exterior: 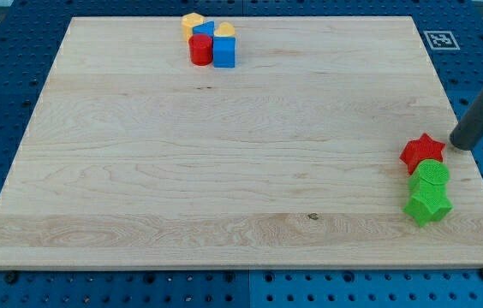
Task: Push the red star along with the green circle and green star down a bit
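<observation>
The red star lies near the board's right edge. The green circle touches it just below, and the green star touches the circle below that, so the three form a short column. My tip is at the board's right edge, just to the right of the red star and slightly above it, close to it; I cannot tell if it touches.
A cluster sits at the view's top centre: a red cylinder, a blue cube, a blue block and two yellow blocks. The wooden board lies on a blue perforated table.
</observation>
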{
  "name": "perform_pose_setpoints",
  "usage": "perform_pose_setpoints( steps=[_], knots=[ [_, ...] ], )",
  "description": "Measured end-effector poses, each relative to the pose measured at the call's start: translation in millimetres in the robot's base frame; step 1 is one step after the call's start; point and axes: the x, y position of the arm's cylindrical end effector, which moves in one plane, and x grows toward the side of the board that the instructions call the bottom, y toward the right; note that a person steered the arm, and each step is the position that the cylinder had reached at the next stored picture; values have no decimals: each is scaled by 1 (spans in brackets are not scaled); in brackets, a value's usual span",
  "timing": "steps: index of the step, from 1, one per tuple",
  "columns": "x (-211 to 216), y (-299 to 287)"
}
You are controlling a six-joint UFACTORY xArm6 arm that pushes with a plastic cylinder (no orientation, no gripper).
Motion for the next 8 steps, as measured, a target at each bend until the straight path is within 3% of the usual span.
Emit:
perform_pose_setpoints(
  steps=[8],
  knots=[
    [1, -40]
  ],
)
